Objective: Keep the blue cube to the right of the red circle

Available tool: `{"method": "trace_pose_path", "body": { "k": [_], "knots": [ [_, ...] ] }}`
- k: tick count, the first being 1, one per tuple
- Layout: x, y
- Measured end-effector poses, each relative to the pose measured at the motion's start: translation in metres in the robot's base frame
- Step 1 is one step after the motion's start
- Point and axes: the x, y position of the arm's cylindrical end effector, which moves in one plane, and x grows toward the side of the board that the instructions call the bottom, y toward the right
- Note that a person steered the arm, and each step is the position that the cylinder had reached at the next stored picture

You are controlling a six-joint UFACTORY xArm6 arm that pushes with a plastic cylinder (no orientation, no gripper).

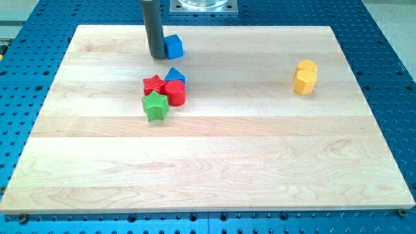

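Small blue plastic cube [173, 46] stood near the top of the pale wooden desk [208, 162], straight up from the red plastic circle [175, 93]. No containers. Red circle clustered touching a red star [153, 84], green star [155, 106] and blue triangular block [174, 75]; yellow block [304, 77] well apart at right. Upright dark rod, my tip [157, 57] just beside the cube's left. No hand fitted, so grasp state not tellable.

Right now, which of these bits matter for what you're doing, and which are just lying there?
In the job: blue cube, red circle, and my tip, against the cube's left side.

Lying about: blue triangle, red star, green star, yellow block off at the view's right.
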Motion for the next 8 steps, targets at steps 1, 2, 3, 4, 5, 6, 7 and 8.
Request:
{"method": "trace_pose_path", "body": {
  "k": [1,2,3,4,5,6,7,8],
  "knots": [
    [-0.027,0.041],
    [-0.056,0.086],
    [-0.022,0.104],
    [0.036,0.108],
    [0.026,0.15],
    [0.068,0.139],
    [0.077,0.14],
    [0.093,0.149]
  ]
}}
